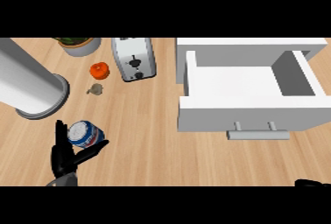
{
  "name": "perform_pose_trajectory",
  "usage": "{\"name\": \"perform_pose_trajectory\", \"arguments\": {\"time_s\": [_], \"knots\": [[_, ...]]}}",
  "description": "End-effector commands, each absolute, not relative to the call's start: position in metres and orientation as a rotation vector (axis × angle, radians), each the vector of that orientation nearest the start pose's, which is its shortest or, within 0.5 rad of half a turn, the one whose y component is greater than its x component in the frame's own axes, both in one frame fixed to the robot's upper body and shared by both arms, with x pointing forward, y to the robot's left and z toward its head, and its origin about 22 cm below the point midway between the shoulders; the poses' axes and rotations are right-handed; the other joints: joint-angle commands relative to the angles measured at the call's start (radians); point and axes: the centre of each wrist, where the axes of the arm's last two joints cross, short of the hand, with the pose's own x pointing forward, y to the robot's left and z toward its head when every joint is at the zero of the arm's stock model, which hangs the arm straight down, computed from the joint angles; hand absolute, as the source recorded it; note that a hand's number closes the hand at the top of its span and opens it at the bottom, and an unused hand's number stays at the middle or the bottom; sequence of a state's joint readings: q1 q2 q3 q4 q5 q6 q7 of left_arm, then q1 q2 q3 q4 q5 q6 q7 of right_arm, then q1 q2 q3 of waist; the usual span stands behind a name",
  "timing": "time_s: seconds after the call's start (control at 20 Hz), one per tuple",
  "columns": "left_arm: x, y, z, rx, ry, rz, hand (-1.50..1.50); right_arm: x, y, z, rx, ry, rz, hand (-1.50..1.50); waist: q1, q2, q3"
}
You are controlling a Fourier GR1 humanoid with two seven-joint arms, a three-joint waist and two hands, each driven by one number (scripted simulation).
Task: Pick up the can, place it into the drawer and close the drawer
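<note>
A blue and white can [86, 133] stands on the wooden counter at the lower left. My left hand [62, 159] is right beside it. Its fingers [60, 133] rise straight along the can's left side and its thumb [94, 149] reaches out below the can, so the hand is open. The white drawer [194, 111] is pulled out at the right, with nothing visible inside, and its handle [258, 134] faces me. Only a dark tip of my right hand [313, 183] shows at the lower right edge.
A silver toaster [134, 59] stands at the top centre, with a potted plant [81, 44] to its left. A small orange fruit [99, 70] and a little brown item [96, 89] lie between them and the can. A big white cylinder [29, 83] stands at the left edge.
</note>
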State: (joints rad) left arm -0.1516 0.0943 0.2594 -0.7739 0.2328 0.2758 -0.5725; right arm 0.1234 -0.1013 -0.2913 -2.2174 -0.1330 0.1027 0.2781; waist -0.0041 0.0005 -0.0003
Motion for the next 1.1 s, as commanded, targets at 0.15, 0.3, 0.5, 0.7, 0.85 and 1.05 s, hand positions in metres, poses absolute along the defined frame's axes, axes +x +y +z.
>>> {"name": "perform_pose_trajectory", "arguments": {"time_s": [0.15, 0.3, 0.5, 0.7, 0.85, 1.05], "knots": [[0.256, 0.269, -0.135, 0.337, -1.461, 0.357, -1.50, 0.168, -0.289, 0.147, -0.197, -1.850, -0.034, -1.50, -0.002, 0.000, 0.000], [0.269, 0.307, -0.121, 0.276, -1.465, 0.361, 1.50, 0.168, -0.299, 0.129, -0.210, -1.849, -0.091, -1.50, -0.003, 0.001, 0.000], [0.274, 0.311, -0.120, 0.224, -1.506, 0.361, 1.50, 0.151, -0.309, 0.141, -0.229, -1.855, -0.054, -1.50, -0.006, 0.000, 0.000], [0.286, 0.293, -0.121, 0.228, -1.552, 0.335, 1.50, 0.163, -0.281, 0.136, -0.237, -1.846, -0.051, -1.50, -0.004, 0.001, 0.000], [0.291, 0.287, -0.119, 0.138, -1.563, 0.289, 1.50, 0.176, -0.305, 0.126, -0.263, -1.849, -0.037, -1.50, -0.004, 0.002, 0.000], [0.317, 0.239, -0.109, -0.004, -1.577, 0.156, 1.50, 0.186, -0.298, 0.130, -0.234, -1.875, -0.066, -1.50, -0.007, 0.005, 0.000]]}}
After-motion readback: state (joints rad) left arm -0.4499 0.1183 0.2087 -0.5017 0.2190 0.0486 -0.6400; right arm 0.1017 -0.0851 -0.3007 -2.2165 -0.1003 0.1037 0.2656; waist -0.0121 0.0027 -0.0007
